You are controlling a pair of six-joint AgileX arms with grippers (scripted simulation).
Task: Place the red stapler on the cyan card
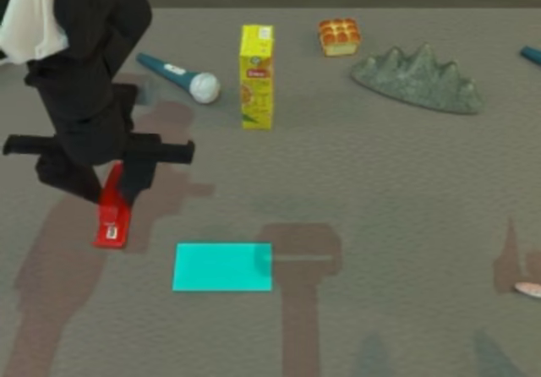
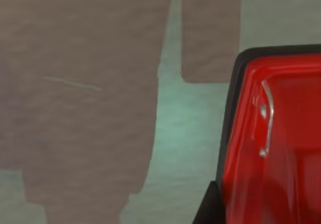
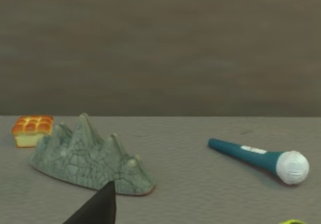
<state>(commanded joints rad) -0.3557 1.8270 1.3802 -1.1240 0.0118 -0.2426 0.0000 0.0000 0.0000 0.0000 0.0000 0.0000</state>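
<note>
On the grey-brown table [image 1: 397, 183], the red stapler [image 1: 112, 216] is clamped at its far end by the left gripper [image 1: 118, 193]. Its long axis runs twelve-to-six; the cyan card [image 1: 223, 266] lies near, at four o'clock.

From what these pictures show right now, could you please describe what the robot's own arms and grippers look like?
The left arm is matt black and bulky, with a white part at its upper end near the top view's left corner and a black crossbar above the left gripper. No cables or markings show. Of the right gripper, only one black pointed finger appears in the right wrist view.
</note>
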